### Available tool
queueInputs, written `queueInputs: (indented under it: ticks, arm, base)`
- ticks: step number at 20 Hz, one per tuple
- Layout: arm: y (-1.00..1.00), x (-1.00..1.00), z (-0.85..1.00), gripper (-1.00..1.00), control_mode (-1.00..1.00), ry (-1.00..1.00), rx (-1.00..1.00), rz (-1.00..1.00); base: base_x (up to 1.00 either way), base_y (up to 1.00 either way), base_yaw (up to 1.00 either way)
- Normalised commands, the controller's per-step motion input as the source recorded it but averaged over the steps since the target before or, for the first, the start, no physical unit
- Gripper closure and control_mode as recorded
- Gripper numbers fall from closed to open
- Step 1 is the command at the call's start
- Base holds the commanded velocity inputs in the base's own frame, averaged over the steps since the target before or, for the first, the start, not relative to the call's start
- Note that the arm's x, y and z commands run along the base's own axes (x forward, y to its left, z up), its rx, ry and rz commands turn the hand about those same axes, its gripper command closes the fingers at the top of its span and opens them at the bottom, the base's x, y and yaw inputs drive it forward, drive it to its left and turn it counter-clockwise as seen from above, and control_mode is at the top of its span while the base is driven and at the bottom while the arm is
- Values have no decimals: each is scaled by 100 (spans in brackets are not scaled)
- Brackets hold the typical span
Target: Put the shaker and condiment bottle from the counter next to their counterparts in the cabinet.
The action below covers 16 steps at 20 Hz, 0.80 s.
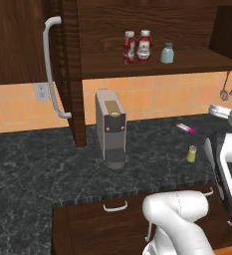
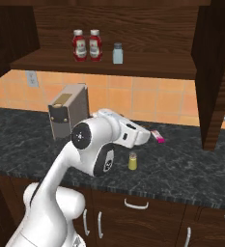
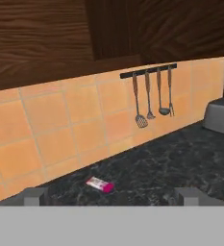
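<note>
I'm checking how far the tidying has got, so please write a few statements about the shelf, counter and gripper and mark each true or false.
1. Two red bottles stand side by side on the cabinet shelf. True.
2. The yellow-green shaker is on the shelf beside the pale blue-grey shaker. False: it stands on the counter.
3. The gripper is shut on the pink-and-white tube. False: its jaws are open and empty; the tube lies on the counter.
4. Utensils hang from a rail on the tiled wall. True.
5. The cabinet door is closed. False: it is open.
</note>
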Motion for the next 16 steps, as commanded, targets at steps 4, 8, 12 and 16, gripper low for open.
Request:
queueInputs:
  ticks: [4, 8, 12, 16]
  arm:
    - [-63, 14, -21, -100, -100, -4, 9, 29]
    - [-64, 20, -14, -100, -100, -5, 10, 30]
    - [-60, 21, -5, -100, -100, -10, 9, 31]
    - [-42, 26, 0, -100, -100, -13, 5, 29]
  base:
    - [0, 0, 0]
    - [0, 0, 0]
    - [0, 0, 0]
    - [0, 0, 0]
